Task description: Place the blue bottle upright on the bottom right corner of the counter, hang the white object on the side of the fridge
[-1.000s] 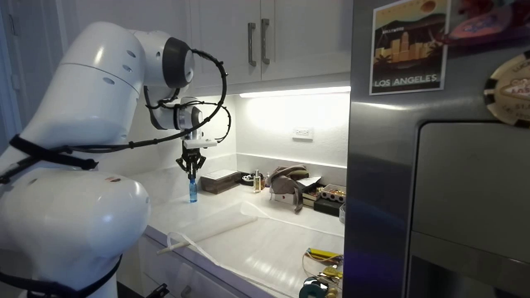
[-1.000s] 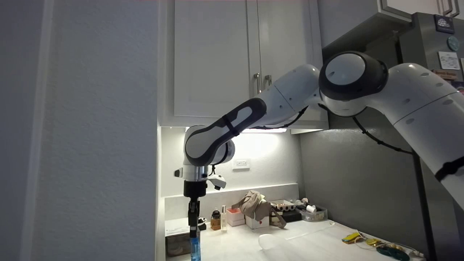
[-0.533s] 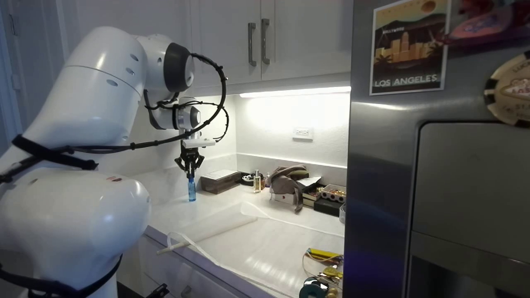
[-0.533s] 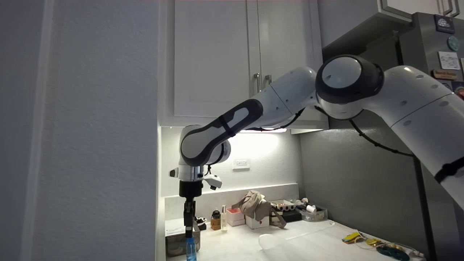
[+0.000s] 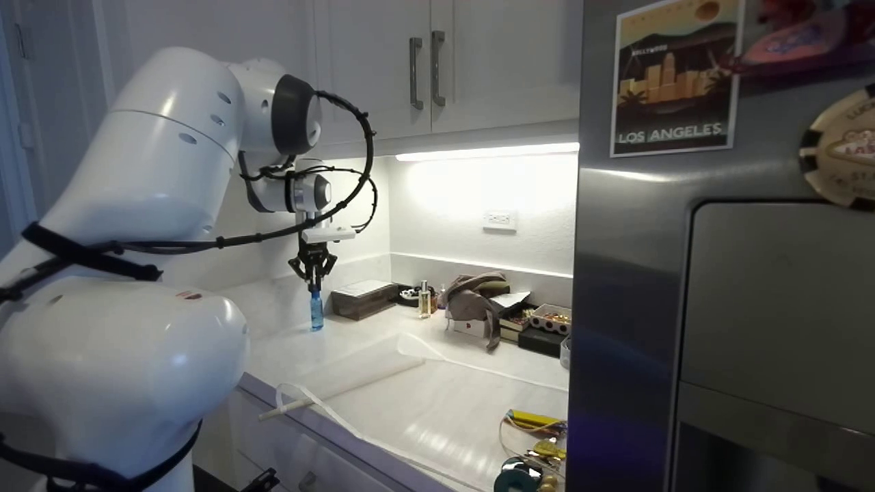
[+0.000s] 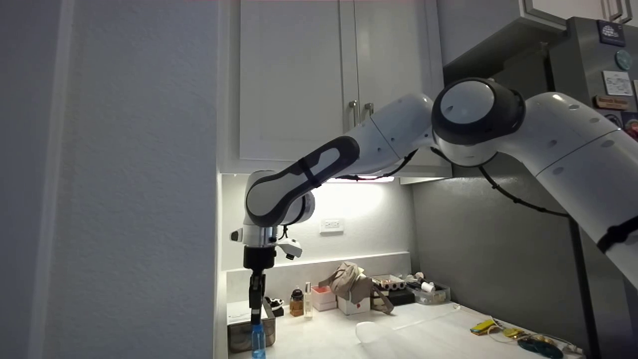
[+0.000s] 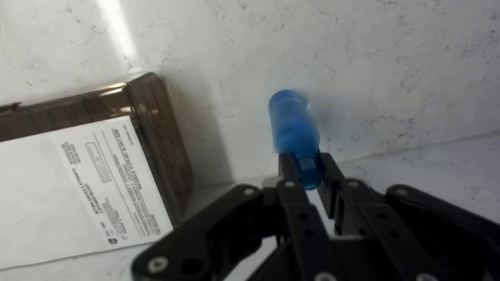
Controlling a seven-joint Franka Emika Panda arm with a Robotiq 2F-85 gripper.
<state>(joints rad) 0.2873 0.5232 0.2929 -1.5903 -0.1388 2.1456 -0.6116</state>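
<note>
Upright and slender, the blue bottle [image 5: 316, 314] hangs or stands over the back left of the white counter [image 5: 277, 352], near the side wall. My gripper [image 5: 314, 285] points straight down, shut on the bottle's neck. From the wrist view, the neck sits between both fingers [image 7: 289, 166], with the bottle's body [image 7: 295, 125] reaching beyond them. Whether its base touches the counter I cannot tell. The white object [image 5: 372, 369], a thin see-through sheet with a rolled edge and loose strap, lies across the counter's middle. The grey fridge [image 5: 629, 273] rises at the right.
A brown see-through box [image 7: 156, 128] with a paper label stands close beside the bottle. Along the backsplash are small bottles [image 6: 296, 302], a brown cloth [image 5: 472, 301] and boxes. Yellow items and cords [image 5: 536, 420] lie by the fridge. Cabinets [image 5: 376, 75] hang above.
My gripper has shifted left with the bottle in the exterior view where the arm reaches in from the right. The arm's elbow has sunk slightly. The white object has not moved.
</note>
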